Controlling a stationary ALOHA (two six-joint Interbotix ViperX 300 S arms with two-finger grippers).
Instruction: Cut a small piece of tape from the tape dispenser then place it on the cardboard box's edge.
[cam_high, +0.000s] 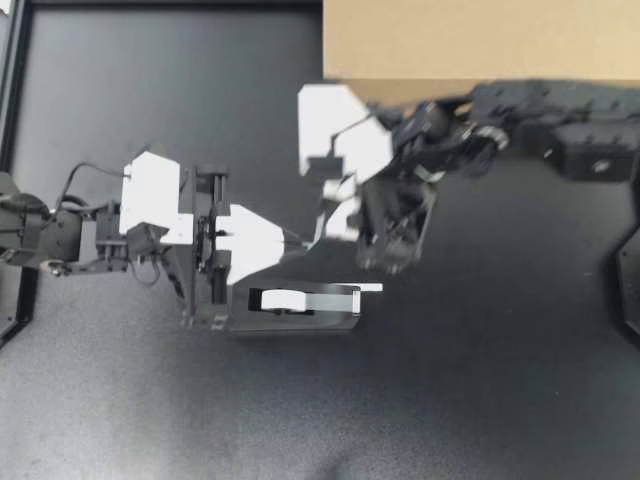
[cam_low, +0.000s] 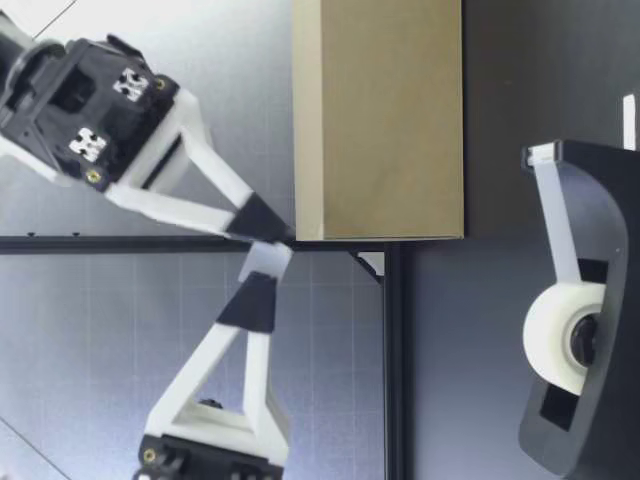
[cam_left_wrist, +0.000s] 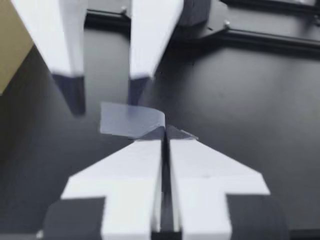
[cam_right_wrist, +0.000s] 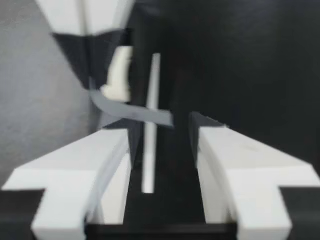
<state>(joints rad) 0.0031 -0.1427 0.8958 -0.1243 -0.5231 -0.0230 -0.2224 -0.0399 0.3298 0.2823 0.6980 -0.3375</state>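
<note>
My left gripper (cam_high: 298, 240) hangs well above the black tape dispenser (cam_high: 295, 302), shut on a small clear piece of tape (cam_left_wrist: 131, 121) that sticks out sideways from its tips. My right gripper (cam_high: 325, 228) meets it tip to tip and is open. Its two fingers (cam_left_wrist: 137, 80) stand apart on either side of the strip's free end. In the right wrist view the tape piece (cam_right_wrist: 131, 113) lies across the gap between the fingers, over the dispenser's white roll (cam_right_wrist: 118, 75). The cardboard box (cam_high: 480, 40) stands at the table's far edge.
The dispenser (cam_low: 580, 320) stands on the dark table with a loose strip running up from its roll (cam_low: 560, 335) to the cutter. The box (cam_low: 390, 120) stands farther back, behind both grippers (cam_low: 268, 245). A black frame rail (cam_high: 12, 120) runs along the table's left side.
</note>
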